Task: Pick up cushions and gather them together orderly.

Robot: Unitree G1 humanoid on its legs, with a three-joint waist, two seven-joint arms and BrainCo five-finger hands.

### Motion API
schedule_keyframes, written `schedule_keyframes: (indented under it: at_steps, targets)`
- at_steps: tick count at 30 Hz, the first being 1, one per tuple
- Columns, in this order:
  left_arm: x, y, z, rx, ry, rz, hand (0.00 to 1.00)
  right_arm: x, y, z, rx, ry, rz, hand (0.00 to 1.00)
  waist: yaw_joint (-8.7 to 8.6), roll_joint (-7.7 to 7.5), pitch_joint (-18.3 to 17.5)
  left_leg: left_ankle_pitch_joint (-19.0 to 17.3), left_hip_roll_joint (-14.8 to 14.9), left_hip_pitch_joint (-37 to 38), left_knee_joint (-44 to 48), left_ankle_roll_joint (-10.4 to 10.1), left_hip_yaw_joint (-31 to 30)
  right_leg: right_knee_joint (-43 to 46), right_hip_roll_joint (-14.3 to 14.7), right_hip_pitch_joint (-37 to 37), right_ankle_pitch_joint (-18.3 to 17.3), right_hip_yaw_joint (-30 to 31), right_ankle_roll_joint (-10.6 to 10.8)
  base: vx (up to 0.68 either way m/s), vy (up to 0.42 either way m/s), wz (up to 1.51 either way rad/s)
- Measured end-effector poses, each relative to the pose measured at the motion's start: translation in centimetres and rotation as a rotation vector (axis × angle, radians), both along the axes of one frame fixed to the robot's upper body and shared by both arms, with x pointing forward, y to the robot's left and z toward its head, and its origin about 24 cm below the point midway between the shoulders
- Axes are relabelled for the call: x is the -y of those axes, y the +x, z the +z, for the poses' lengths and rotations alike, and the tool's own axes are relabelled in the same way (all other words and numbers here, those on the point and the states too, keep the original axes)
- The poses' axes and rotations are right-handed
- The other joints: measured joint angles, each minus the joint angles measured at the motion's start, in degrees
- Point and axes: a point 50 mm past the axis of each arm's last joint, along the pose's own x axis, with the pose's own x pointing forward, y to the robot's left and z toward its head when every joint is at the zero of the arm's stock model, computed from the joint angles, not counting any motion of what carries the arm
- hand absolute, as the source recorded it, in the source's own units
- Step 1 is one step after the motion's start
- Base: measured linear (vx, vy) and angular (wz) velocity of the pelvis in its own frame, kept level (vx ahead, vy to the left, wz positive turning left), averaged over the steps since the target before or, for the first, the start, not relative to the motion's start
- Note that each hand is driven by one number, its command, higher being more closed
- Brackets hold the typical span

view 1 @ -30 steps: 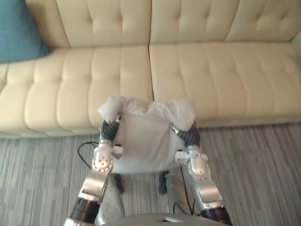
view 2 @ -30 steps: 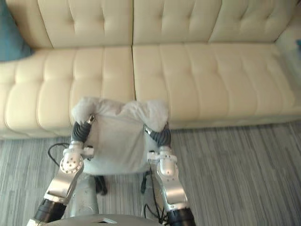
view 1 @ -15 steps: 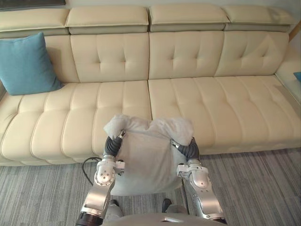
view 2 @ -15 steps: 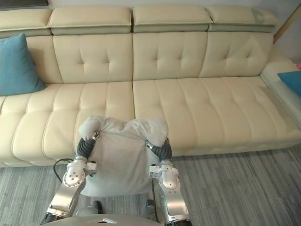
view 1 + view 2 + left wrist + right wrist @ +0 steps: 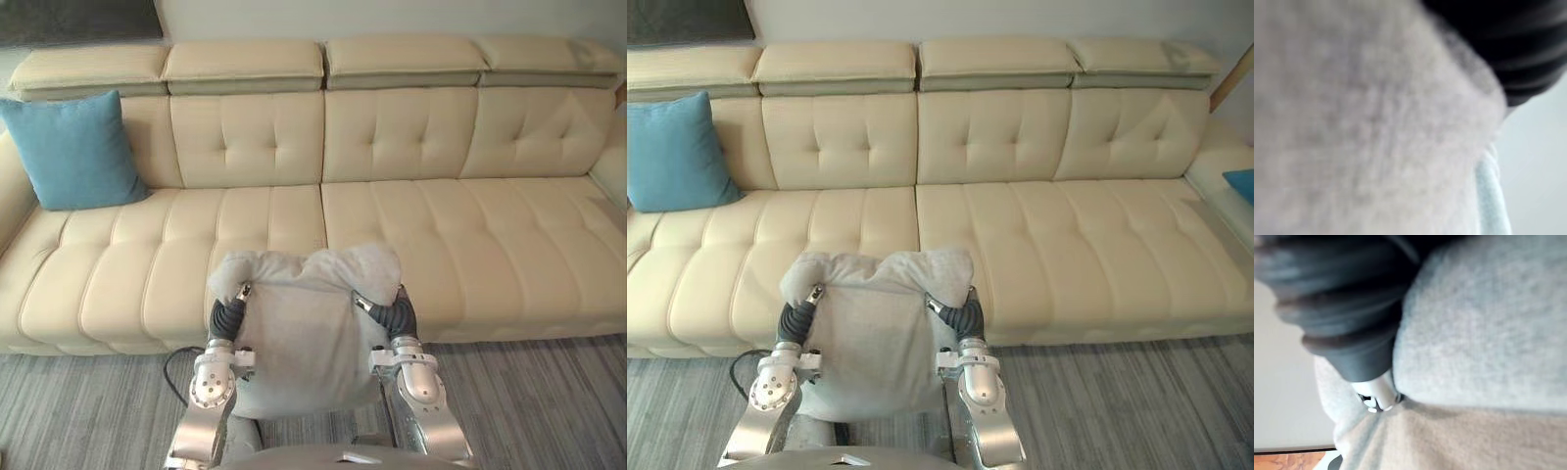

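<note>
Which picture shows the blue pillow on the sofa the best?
The left eye view: the whole blue pillow shows there, leaning against the back of the sofa at its left end. The right eye view cuts off the pillow's left corner at the picture's edge. Both wrist views look closely at the grey pillow that the robot carries.

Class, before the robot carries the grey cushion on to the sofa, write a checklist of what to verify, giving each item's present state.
1. Grey cushion held between left hand and right hand, off the floor: ok.
2. Firmness of the hold, with both hands sunk in the fabric: cannot tell.
3. Blue cushion in view as a gathering spot, leaning on the backrest at the left end of the sofa: ok.
4. Seat beside the blue cushion bare enough for placing: ok.
5. Blue thing at the far right edge, another cushion or not: cannot tell.
</note>
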Motion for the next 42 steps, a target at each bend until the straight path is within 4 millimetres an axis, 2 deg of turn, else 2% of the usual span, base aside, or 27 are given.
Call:
schedule_keyframes:
  at_steps: [2, 4, 5, 9, 10, 11, 12, 13, 14, 15, 16, 17, 18, 19, 20, 21, 22, 25, 27, 30, 32, 37, 39, 42]
  targets:
    - [-0.4, -0.1, 0.1, 0.005, 0.008, 0.007, 1.0, -0.4, 0.0, 0.1, 0.005, 0.003, 0.019, 1.0, -0.73, -0.93, -1.6, -1.37, -1.99, 0.29, -0.1, 1.31, 0.61, -1.85, -1.05, 0.14, 0.09, 1.69, 0.22, 0.23, 0.157, -0.38]
    - [-0.7, -0.3, -0.2, -0.007, 0.013, 0.014, 1.0, -0.5, 0.2, -0.5, -0.021, 0.0, 0.032, 1.0, -0.65, -4.03, -2.81, -1.69, -4.37, 0.31, 0.09, 2.54, 1.36, -5.86, -3.19, 0.22, 2.28, 3.63, 1.84, 0.33, 0.148, -0.44]
    - [-0.9, -0.4, -0.5, -0.02, 0.024, 0.011, 1.0, -0.6, 0.4, -1.0, -0.042, -0.003, 0.046, 1.0, -0.74, -4.75, -3.31, -1.69, -5.39, 0.35, -0.22, 2.56, 1.19, -7.61, -3.98, 0.59, 3.57, 4.19, 1.78, 0.26, 0.122, -0.39]
    - [-1.0, -0.2, -0.7, -0.031, 0.037, -0.011, 1.0, -0.5, 1.0, -2.0, -0.081, -0.015, 0.066, 1.0, -0.68, -4.99, -3.62, -2.62, -8.02, 1.22, -3.5, 4.1, 1.73, -6.83, -6.12, -2.25, 5.39, 6.11, 2.02, 0.2, 0.102, -0.35]
    - [-1.1, -0.2, -0.8, -0.036, 0.038, -0.008, 1.0, -0.6, 1.2, -2.3, -0.093, -0.018, 0.073, 1.0, -0.56, -4.97, -3.61, -2.88, -8.19, 1.89, -4.87, 4.34, 2.27, -3.12, -6.09, -4.57, 5.42, 6.9, 2.07, 0.14, 0.072, -0.46]
    - [-1.3, -0.3, -1.3, -0.06, 0.041, -0.002, 1.0, -0.7, 1.4, -3.1, -0.127, -0.022, 0.093, 1.0, -0.38, -4.98, -3.51, -3.08, -8.39, 4.6, -7.5, 4.38, 3.34, 7.77, -6.03, -9.81, 5.49, 7.42, 2.24, 0.2, 0.114, -0.49]
    - [-1.7, -0.6, -1.8, -0.087, 0.05, 0.009, 1.0, -0.8, 1.2, -3.8, -0.156, -0.019, 0.101, 1.0, -0.73, -5.28, -3.12, -3.67, -9.1, 8.93, -9.77, 4.68, 3.61, 20.27, -7.09, -14.19, 7.44, 6.96, 2.69, 0.18, 0.103, -0.33]
    - [-1.8, -0.7, -1.9, -0.093, 0.051, 0.012, 1.0, -0.9, 1.2, -3.9, -0.163, -0.019, 0.105, 1.0, -0.94, -5.39, -3.0, -3.79, -9.31, 10.42, -10.56, 4.88, 3.64, 23.77, -7.74, -15.37, 8.76, 6.43, 2.33, 0.21, 0.064, -0.04]
    - [-2.1, -1.0, -2.1, -0.106, 0.052, 0.024, 1.0, -1.1, 1.1, -4.4, -0.181, -0.017, 0.113, 1.0, -2.15, -4.26, -2.37, -4.43, -9.2, 15.15, -12.96, 5.52, 3.38, 31.78, -8.16, -17.41, 7.97, 5.05, -1.34, 0.22, 0.018, 0.04]
    - [-2.2, -1.0, -2.1, -0.105, 0.053, 0.03, 1.0, -1.3, 1.1, -4.3, -0.179, -0.013, 0.12, 1.0, -2.2, -4.35, -2.4, -4.53, -9.16, 15.76, -13.3, 5.54, 3.35, 32.78, -7.87, -18.22, 5.63, 4.54, -2.09, 0.23, -0.029, 0.02]
    - [-2.7, -0.7, -1.9, -0.091, 0.059, 0.048, 1.0, -1.8, 1.4, -4.1, -0.168, 0.004, 0.131, 1.0, -2.2, -4.29, -2.35, -4.74, -8.45, 16.57, -13.99, 5.45, 3.32, 30.57, -5.85, -20.67, 1.01, 2.66, -2.42, 0.21, -0.122, 0.0]
    - [-2.9, -0.5, -1.7, -0.085, 0.062, 0.054, 1.0, -2.0, 1.6, -3.9, -0.158, 0.008, 0.137, 1.0, -2.51, -3.81, -2.02, -4.45, -7.65, 16.92, -14.11, 4.94, 3.3, 21.84, -2.49, -21.9, 0.56, 1.87, -2.59, 0.15, -0.118, 0.02]
    - [-3.0, -0.6, -1.8, -0.085, 0.065, 0.054, 1.0, -2.0, 1.7, -3.8, -0.156, 0.008, 0.14, 1.0, -2.63, -3.92, -2.06, -4.36, -7.73, 16.97, -13.97, 4.78, 3.14, 17.32, -1.33, -21.85, 1.78, 2.11, -2.46, 0.17, -0.148, 0.17]
    - [-3.1, -0.6, -1.7, -0.083, 0.072, 0.05, 1.0, -2.0, 1.7, -3.8, -0.154, 0.008, 0.14, 1.0, -3.03, -5.41, -2.43, -4.71, -8.78, 17.23, -13.16, 3.9, 2.44, 6.89, 0.57, -20.28, 9.76, 3.06, -2.66, 0.2, -0.141, 0.1]
    - [-2.5, -0.4, -2.2, -0.101, 0.058, 0.038, 1.0, -1.6, 1.8, -3.7, -0.152, -0.017, 0.142, 1.0, -2.53, -2.89, -1.56, -6.34, -7.99, 18.12, -13.17, 2.55, -0.17, 4.3, 2.18, -18.54, 13.6, 3.56, -2.96, 0.26, -0.133, 0.16]
    - [-1.6, -0.2, -2.3, -0.1, 0.041, 0.013, 1.0, -0.5, 1.9, -3.6, -0.147, -0.053, 0.132, 1.0, -2.45, -0.97, -1.09, -6.47, -7.15, 17.83, -13.19, 2.85, -2.01, 0.43, 3.17, -16.29, 14.09, 2.54, -2.74, 0.24, -0.094, 0.04]
    - [-1.3, -0.1, -2.2, -0.097, 0.035, 0.004, 1.0, -0.1, 1.9, -3.6, -0.147, -0.065, 0.125, 1.0, -2.47, 0.22, -1.4, -6.43, -6.65, 17.89, -13.42, 2.89, -3.06, -0.89, 3.61, -15.5, 14.44, 1.92, -2.86, 0.17, -0.041, 0.15]
    - [-0.3, 0.3, -2.1, -0.09, 0.006, -0.014, 1.0, 0.7, 1.8, -3.6, -0.147, -0.065, 0.094, 1.0, -2.55, 0.38, -1.54, -5.27, -5.45, 19.14, -15.64, 2.54, -6.18, -8.29, 5.5, -10.72, 17.06, -0.14, -3.17, 0.12, -0.058, 0.22]
    - [0.0, 0.3, -2.4, -0.104, 0.006, -0.029, 1.0, 0.8, 1.8, -3.5, -0.146, -0.065, 0.091, 1.0, -2.53, 0.4, -1.57, -4.33, -5.78, 20.05, -17.34, 2.53, -7.3, -13.1, 5.34, -7.7, 19.28, -1.21, -2.97, 0.05, 0.037, 0.29]
    - [0.0, 0.2, -2.4, -0.104, 0.008, -0.036, 1.0, 1.0, 1.5, -3.8, -0.16, -0.047, 0.076, 1.0, -1.29, 0.31, -1.69, -4.17, -6.22, 20.47, -18.29, 2.45, -8.3, -18.54, 5.22, -4.8, 22.02, -1.82, -2.89, 0.02, 0.08, 0.16]
    - [0.0, 0.2, -2.5, -0.107, 0.009, -0.04, 1.0, 0.8, 0.9, -4.3, -0.182, -0.025, 0.065, 1.0, -1.2, 0.47, -1.86, -3.94, -6.42, 21.17, -18.3, 2.63, -9.52, -19.32, 4.98, -3.29, 22.41, -2.68, -2.88, 0.0, 0.048, 0.19]
    - [0.2, 0.2, -2.4, -0.104, 0.019, -0.059, 1.0, 0.9, 1.0, -4.2, -0.178, -0.03, 0.065, 1.0, -1.46, 0.05, -2.19, -1.78, -7.65, 21.48, -19.66, 2.55, -10.25, -19.34, 3.59, -3.04, 22.65, -3.01, -2.93, -0.05, 0.025, 0.12]
    - [0.3, 0.5, -2.2, -0.091, 0.038, -0.066, 1.0, 0.9, 1.3, -4.0, -0.166, -0.033, 0.063, 1.0, -1.56, 0.0, -2.51, -1.33, -7.82, 20.76, -20.24, 2.11, -10.81, -19.37, 3.35, -3.91, 23.07, -3.08, -2.97, -0.12, -0.01, 0.08]
    - [0.2, 2.0, -1.0, -0.032, 0.067, -0.059, 1.0, 0.7, 2.8, -2.6, -0.105, -0.058, 0.068, 1.0, -1.7, -0.19, -2.44, -1.62, -7.94, 18.74, -20.31, 1.6, -10.99, -19.73, 3.07, -6.01, 23.92, -3.04, -3.63, -0.19, -0.015, 0.03]
